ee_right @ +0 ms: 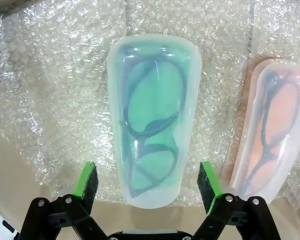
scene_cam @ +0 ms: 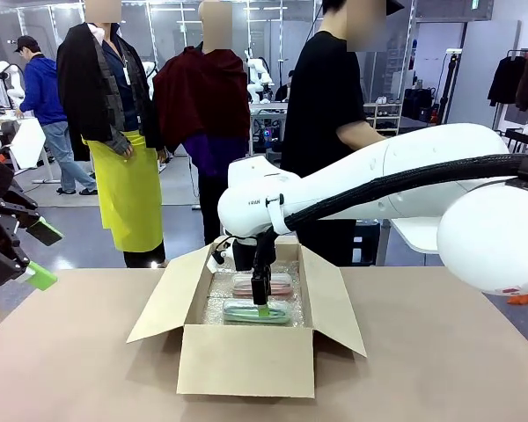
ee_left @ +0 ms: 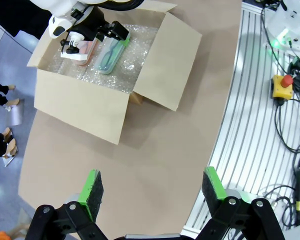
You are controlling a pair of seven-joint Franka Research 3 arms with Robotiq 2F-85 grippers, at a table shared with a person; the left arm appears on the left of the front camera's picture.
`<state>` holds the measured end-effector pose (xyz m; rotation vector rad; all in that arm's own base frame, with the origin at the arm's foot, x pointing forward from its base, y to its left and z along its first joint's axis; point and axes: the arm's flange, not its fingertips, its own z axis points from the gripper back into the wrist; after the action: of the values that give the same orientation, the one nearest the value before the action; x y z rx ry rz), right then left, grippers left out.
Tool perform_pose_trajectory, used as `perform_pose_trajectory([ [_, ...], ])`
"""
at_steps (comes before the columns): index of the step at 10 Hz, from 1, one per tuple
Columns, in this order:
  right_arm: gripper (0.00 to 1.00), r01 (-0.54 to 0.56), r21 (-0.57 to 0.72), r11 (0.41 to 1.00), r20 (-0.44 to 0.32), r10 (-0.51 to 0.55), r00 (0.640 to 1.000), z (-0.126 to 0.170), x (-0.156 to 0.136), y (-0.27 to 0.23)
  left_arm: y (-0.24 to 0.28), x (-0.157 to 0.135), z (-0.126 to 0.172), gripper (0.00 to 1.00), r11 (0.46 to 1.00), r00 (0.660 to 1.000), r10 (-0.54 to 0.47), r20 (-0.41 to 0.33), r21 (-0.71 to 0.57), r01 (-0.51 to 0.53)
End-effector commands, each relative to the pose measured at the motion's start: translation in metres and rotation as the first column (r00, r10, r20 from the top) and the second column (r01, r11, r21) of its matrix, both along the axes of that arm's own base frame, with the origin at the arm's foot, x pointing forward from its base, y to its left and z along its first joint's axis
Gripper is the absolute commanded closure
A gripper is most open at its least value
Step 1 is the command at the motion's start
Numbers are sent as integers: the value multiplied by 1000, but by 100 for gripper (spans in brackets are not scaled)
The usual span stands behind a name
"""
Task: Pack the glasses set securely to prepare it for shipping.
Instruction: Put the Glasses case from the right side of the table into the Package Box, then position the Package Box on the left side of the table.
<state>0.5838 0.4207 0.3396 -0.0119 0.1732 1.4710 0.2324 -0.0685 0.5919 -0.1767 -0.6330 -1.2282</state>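
Both cases of the glasses set lie side by side on bubble wrap (ee_right: 50,80) inside an open cardboard box (scene_cam: 246,360). The mint green case (ee_right: 152,120) (scene_cam: 257,313) is nearer the robot's side. The pale pink case (ee_right: 270,130) (scene_cam: 262,283) lies beyond it. Dark glasses show through both translucent tops. My right gripper (ee_right: 148,184) (scene_cam: 262,303) reaches down into the box and stands open, its green pads on either side of the green case's near end, apart from it. My left gripper (ee_left: 152,190) (scene_cam: 42,255) hangs open and empty, high at the table's left.
The box flaps (scene_cam: 163,303) stand out on all sides. A person in a black top (scene_cam: 330,105) stands at the far side behind the box. In the left wrist view, a ribbed metal edge with cables and a red stop button (ee_left: 284,82) borders the brown tabletop (ee_left: 155,135).
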Motion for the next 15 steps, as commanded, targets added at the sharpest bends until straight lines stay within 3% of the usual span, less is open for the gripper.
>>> perform_pose_trajectory([
  [1,0,-3,2,1000,3,3,1000,1,-1,3,1,-1,1,0,1000,1000,-17,4,-2,17],
  [10,0,0,0,1000,0,0,1000,0,0,0,1,-1,1,0,1000,1000,-17,4,-2,17],
  [11,0,-12,16,1000,45,11,999,24,-9,-10,0,0,0,0,1000,1000,0,0,0,0],
  [12,0,3,84,996,90,-11,996,49,-22,-25,2,17,9,0,998,996,55,-72,-38,-57],
  [15,0,5,207,978,127,-32,991,103,-46,-81,19,66,15,0,953,973,178,-148,-221,-208],
])
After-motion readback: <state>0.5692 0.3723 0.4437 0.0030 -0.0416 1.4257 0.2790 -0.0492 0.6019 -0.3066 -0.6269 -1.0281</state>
